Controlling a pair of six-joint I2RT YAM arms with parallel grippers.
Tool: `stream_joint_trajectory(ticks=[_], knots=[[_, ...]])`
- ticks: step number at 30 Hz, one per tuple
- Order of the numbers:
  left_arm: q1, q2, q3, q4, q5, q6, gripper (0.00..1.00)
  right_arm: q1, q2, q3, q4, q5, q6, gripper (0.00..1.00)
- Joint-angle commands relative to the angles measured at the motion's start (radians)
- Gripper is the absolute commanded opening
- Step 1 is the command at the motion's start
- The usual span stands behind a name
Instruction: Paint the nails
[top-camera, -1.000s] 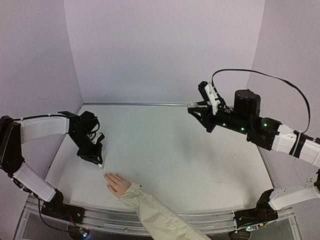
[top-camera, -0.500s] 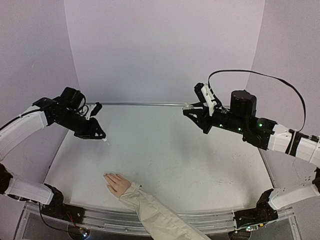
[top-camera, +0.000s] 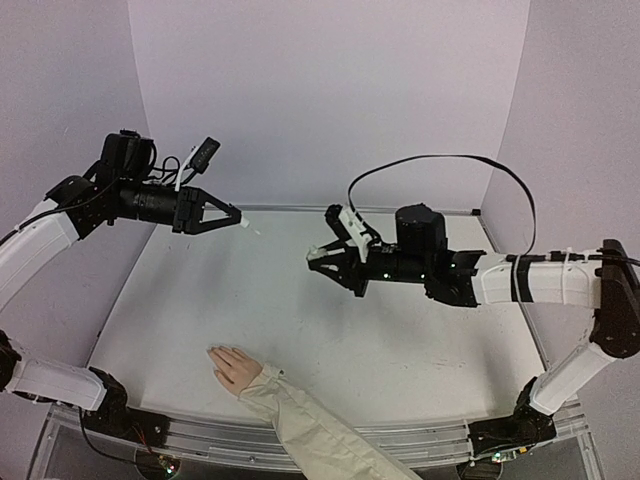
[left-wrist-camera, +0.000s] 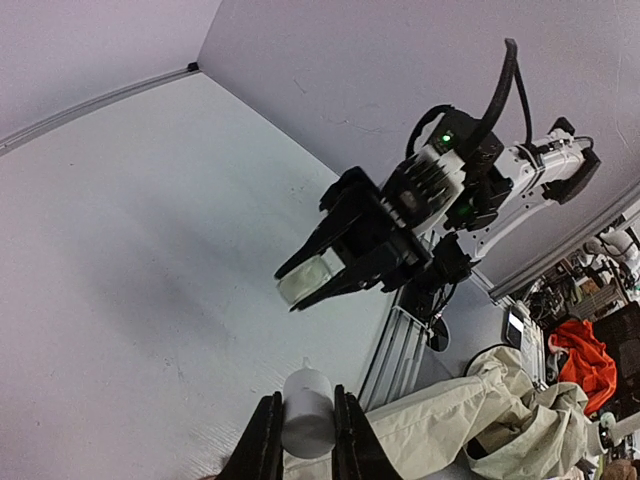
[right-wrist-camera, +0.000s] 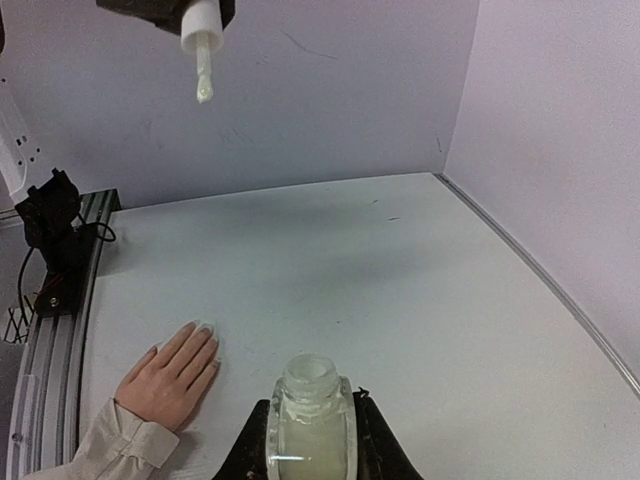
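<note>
The pale pink hand lies flat near the table's front edge, in a cream sleeve. Its nails point to the back left and also show as nails in the right wrist view. My left gripper hangs high over the back left, shut on a white cap whose brush points toward the other arm. My right gripper hovers over the table's middle, shut on an open glass bottle of pale polish. Brush and bottle are apart.
An aluminium rail runs along the front edge with both arm bases on it. Lilac walls close the table at the back and sides. A black cable loops above the right arm.
My left gripper has risen from beside the hand's fingertips and swung up and right toward the back. My right gripper has carried the bottle left toward the table's middle.
</note>
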Motion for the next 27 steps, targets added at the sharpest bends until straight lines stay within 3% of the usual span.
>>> stream_joint_trajectory(ticks=[1,27], knots=[[-0.019,0.018,0.044,0.056,0.071,0.04,0.0,0.04,0.064,0.099,0.133,-0.058,0.016,0.0],[-0.05,0.07,0.034,0.05,-0.009,0.025,0.0,0.081,0.219,0.261,0.147,-0.125,0.024,0.0]])
